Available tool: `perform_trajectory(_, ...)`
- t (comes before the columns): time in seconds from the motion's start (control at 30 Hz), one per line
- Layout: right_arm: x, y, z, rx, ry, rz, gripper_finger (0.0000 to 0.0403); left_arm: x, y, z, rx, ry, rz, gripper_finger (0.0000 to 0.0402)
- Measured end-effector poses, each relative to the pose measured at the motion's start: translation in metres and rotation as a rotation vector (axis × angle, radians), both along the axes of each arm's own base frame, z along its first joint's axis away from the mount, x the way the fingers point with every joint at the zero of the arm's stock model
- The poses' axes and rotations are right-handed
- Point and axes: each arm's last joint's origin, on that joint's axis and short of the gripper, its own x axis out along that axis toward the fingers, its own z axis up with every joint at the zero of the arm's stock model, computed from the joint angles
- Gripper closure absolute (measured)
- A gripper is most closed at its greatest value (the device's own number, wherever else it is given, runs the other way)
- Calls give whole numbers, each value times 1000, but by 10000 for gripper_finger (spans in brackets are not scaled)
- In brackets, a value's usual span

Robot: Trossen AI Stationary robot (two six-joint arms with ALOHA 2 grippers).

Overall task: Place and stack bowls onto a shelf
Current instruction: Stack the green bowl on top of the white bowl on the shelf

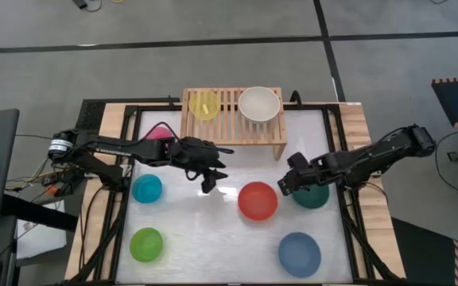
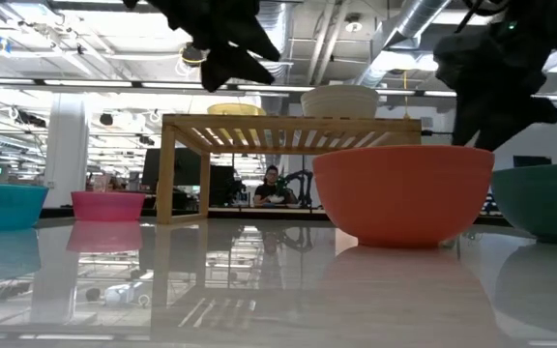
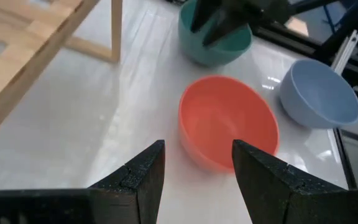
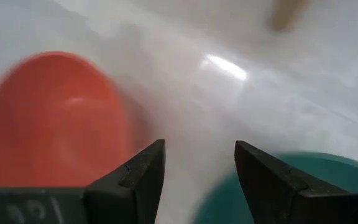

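Note:
The light-wood shelf (image 1: 233,127) stands at the table's far edge. A yellow bowl (image 1: 205,106) and a cream-white bowl (image 1: 259,104) rest on its slats. On the table stand the pink (image 1: 159,133), cyan (image 1: 147,188), lime green (image 1: 146,244), red (image 1: 258,201), dark teal (image 1: 315,196) and blue (image 1: 299,253) bowls. My left gripper (image 1: 209,183) is open and empty, left of the red bowl (image 3: 229,121) and above the table. My right gripper (image 1: 286,184) is open and empty, above the gap between the red bowl (image 4: 55,124) and the teal bowl (image 4: 291,186).
In the low view both grippers hang above the table, the left gripper (image 2: 222,43) in front of the shelf (image 2: 288,130) and the right gripper (image 2: 496,82) just above the teal bowl's rim (image 2: 544,174). Bare tabletop lies between the cyan and red bowls. A person sits in the room beyond.

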Motion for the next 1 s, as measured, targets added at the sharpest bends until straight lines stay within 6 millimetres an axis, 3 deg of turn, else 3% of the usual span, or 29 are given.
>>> perform_trajectory(0.27,-23,-5,2,97,290,-12,185,-17,1,18,19,-31,26,230)
perform_trajectory(0.57,-31,-5,-2,171,390,-80,185,-20,2,22,48,-38,75,230)
perform_trajectory(0.8,-3,0,-18,221,223,-29,185,-20,3,21,80,-34,74,230)
perform_trajectory(1.0,23,-9,-31,188,168,19,185,-21,8,21,106,-32,85,230)
